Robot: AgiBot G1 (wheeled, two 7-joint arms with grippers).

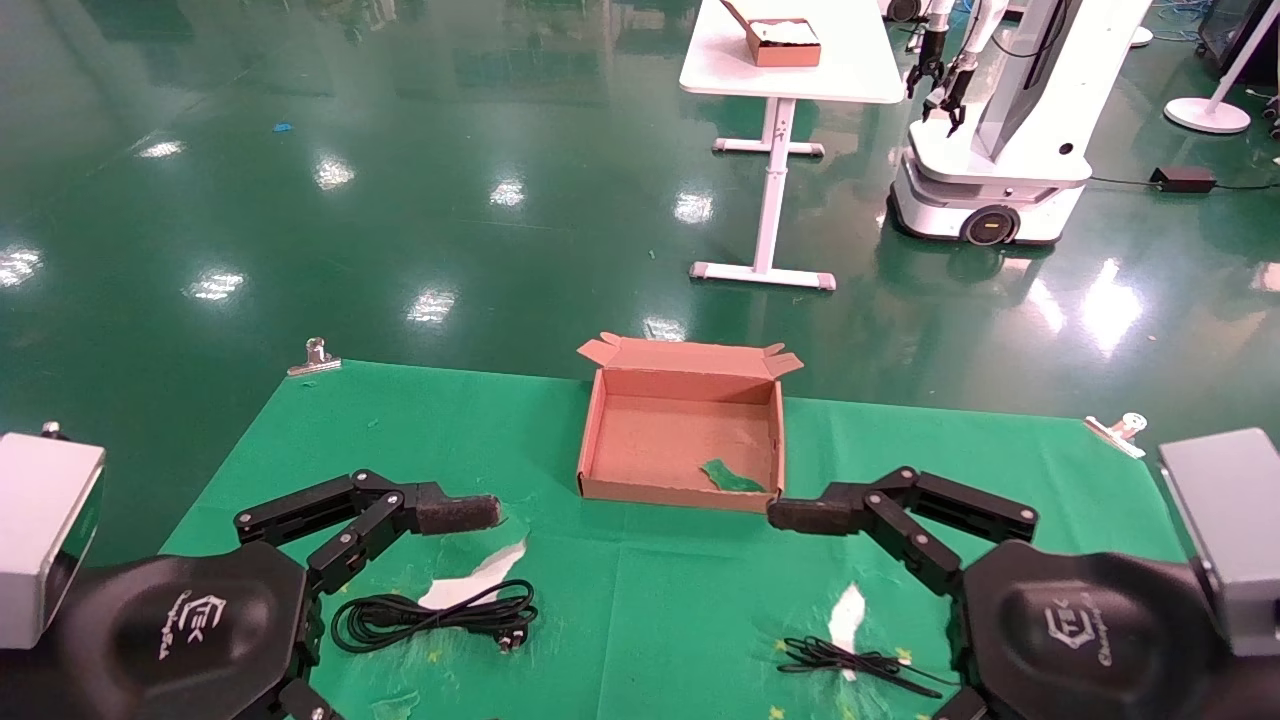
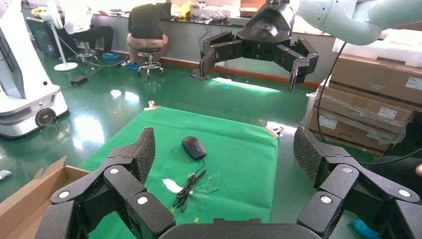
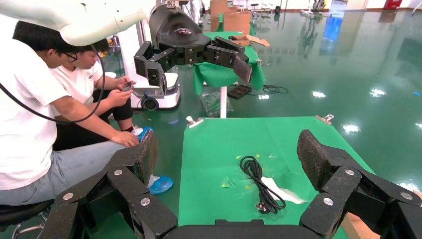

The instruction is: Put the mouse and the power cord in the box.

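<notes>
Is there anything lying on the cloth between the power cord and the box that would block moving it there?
Nothing visible does. The power cord lies coiled on the green cloth, nearer the robot than the box and to its left. Only cloth with a white torn patch lies between. The left gripper, open, hovers above that stretch; the box's near wall is low.

We saw the green cloth (image 1: 640,600) steeply from overhead, while both wrist cameras faced inward, low across it, toward each other.
</notes>
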